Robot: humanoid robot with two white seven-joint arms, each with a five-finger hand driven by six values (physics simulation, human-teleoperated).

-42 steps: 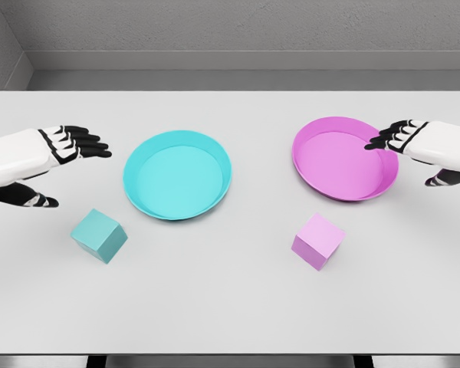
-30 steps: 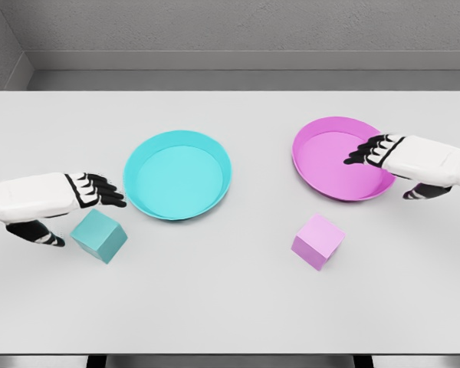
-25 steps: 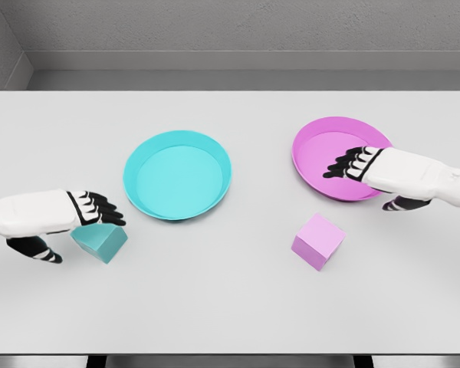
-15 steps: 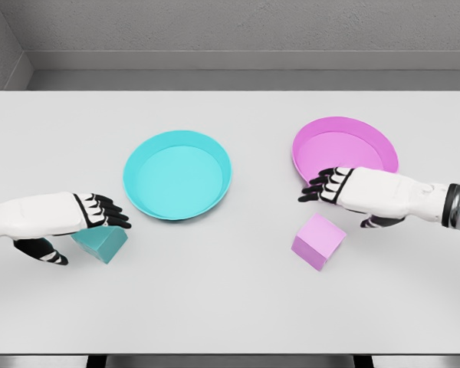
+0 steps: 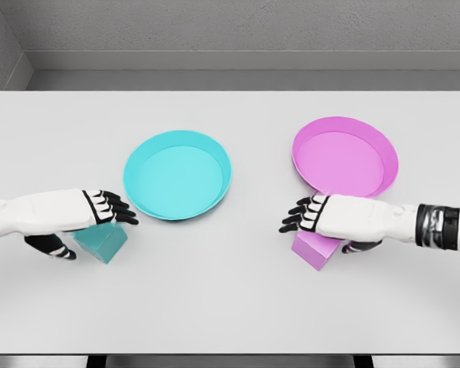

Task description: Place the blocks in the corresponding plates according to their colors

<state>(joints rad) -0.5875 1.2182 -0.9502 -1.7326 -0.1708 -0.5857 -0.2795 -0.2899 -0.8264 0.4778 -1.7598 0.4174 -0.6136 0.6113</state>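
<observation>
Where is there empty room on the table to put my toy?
Bare table along the near edge, across the back behind both plates, and between the teal plate and pink plate. It is crowded around each block, where a robot hand sits over it.

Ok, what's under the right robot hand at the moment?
The pink block sits under the right robot hand, on the table. Only the block's lower front shows; its top is covered, so contact can't be confirmed.

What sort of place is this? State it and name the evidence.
Probably a simulated lab test bench, not a lived-in room: a plain white table, bare grey walls, and only colour-matched props, such as the cyan plate and pink plate.
</observation>
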